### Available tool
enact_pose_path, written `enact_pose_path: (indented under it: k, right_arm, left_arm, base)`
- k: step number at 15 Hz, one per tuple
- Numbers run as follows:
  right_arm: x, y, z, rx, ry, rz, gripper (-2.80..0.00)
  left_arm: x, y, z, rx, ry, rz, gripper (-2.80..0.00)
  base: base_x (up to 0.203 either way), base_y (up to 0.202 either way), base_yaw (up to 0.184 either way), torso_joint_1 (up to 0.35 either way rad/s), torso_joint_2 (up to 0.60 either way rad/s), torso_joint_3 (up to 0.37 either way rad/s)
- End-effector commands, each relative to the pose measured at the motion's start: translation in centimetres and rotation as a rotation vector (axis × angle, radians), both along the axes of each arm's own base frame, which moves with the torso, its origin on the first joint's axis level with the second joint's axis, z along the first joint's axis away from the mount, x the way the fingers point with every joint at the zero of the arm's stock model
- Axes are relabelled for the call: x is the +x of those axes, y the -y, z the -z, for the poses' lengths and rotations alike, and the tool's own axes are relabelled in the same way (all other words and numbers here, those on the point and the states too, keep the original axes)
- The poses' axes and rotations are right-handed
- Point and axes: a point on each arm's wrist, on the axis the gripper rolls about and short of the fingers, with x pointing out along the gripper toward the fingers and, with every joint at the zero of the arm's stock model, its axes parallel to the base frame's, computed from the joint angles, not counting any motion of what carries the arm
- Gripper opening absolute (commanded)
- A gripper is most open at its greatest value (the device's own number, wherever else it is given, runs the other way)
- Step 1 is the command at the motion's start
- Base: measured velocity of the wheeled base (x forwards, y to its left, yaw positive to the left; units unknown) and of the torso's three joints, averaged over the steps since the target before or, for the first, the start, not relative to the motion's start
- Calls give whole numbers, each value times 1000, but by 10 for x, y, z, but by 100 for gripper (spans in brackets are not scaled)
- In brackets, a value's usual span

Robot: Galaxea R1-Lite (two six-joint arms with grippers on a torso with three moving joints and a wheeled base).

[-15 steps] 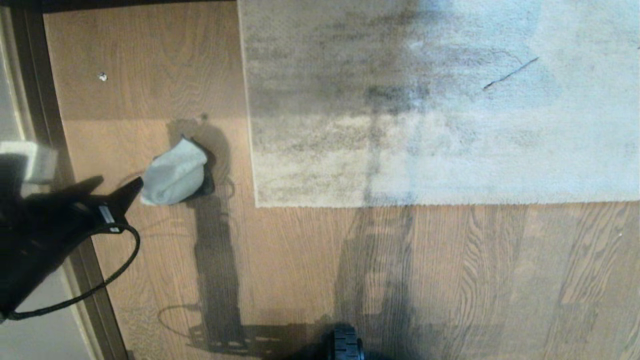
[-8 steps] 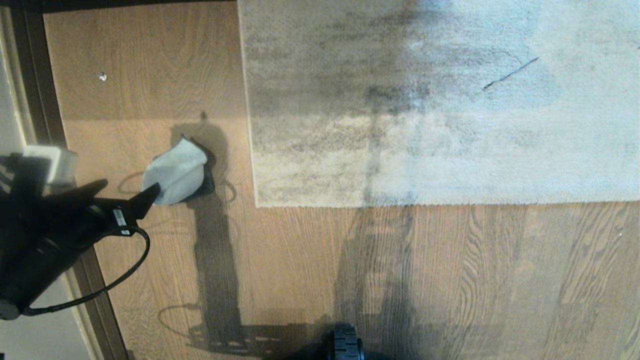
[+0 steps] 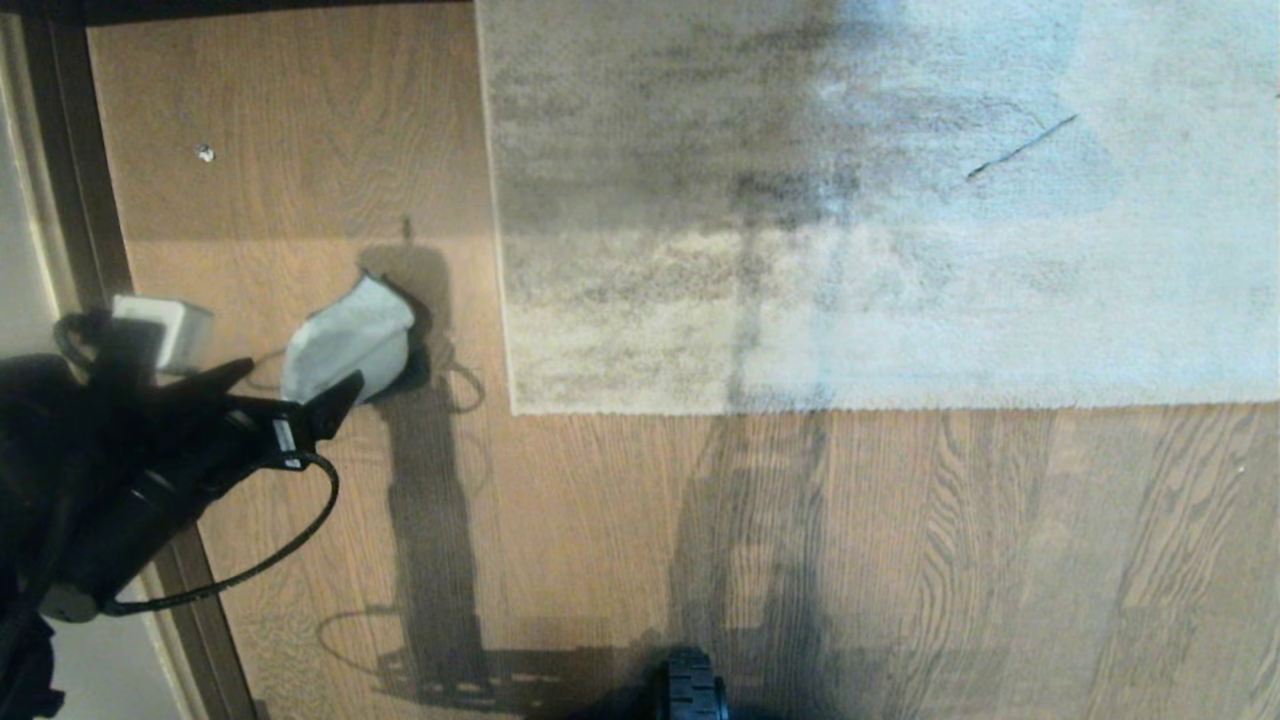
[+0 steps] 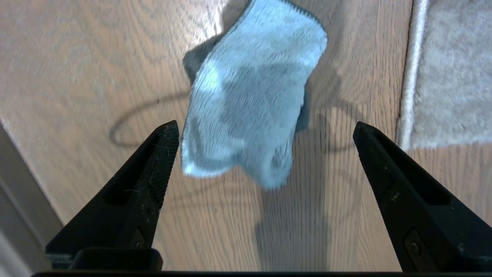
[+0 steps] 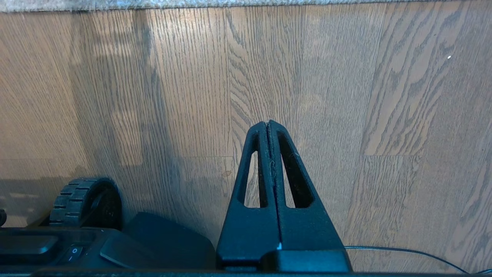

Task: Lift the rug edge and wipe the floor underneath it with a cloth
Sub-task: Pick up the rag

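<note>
The cloth (image 3: 345,335), a crumpled pale grey rag, lies on the wood-grain floor (image 3: 600,560) left of the rug. The rug edge (image 3: 505,300) runs straight down to a square corner (image 3: 514,408) and lies flat. My left gripper (image 3: 295,385) is open wide well above the floor, its tips level with the near end of the cloth (image 4: 250,96), which it does not grip. In the left wrist view the gripper (image 4: 265,125) shows the rug edge (image 4: 411,77) beyond one fingertip. My right gripper (image 5: 268,123) is shut and empty, parked over bare floor.
A dark skirting strip (image 3: 70,150) borders the floor on the left, close behind the left arm. The robot's wheel (image 3: 690,690) sits at the near edge. A small white speck (image 3: 205,153) lies on the planks far left. A black cable loop (image 3: 310,510) hangs from the left wrist.
My left gripper has moved right toward the cloth and opened wider. The cloth, the rug and the right arm have not moved.
</note>
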Motion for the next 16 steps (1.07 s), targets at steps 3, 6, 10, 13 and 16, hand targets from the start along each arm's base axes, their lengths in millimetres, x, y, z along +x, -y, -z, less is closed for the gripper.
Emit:
enact_pose_path:
  k: [3, 6, 10, 13, 16]
  right_arm:
    - [0, 0, 0, 0, 1, 0, -280]
    - [0, 0, 0, 0, 1, 0, -280]
    - [0, 0, 0, -1, 1, 0, -280]
    - [0, 0, 0, 0, 1, 0, -280]
    - [0, 0, 0, 0, 1, 0, -280]
  left_arm:
    - [15, 1, 9, 5, 14, 2, 0]
    - [20, 1, 8, 6, 24, -26, 0]
    - [21, 1, 11, 8, 12, -30, 0]
    - [22, 1, 14, 8, 0, -33, 0]
    - [25, 1, 19, 9, 4, -32, 0]
  base:
    - [0, 0, 0, 0, 0, 0]
    - [0, 0, 0, 0, 0, 0]
    - [0, 0, 0, 0, 0, 0]
    - [0, 0, 0, 0, 0, 0]
    - [0, 0, 0, 0, 0, 0]
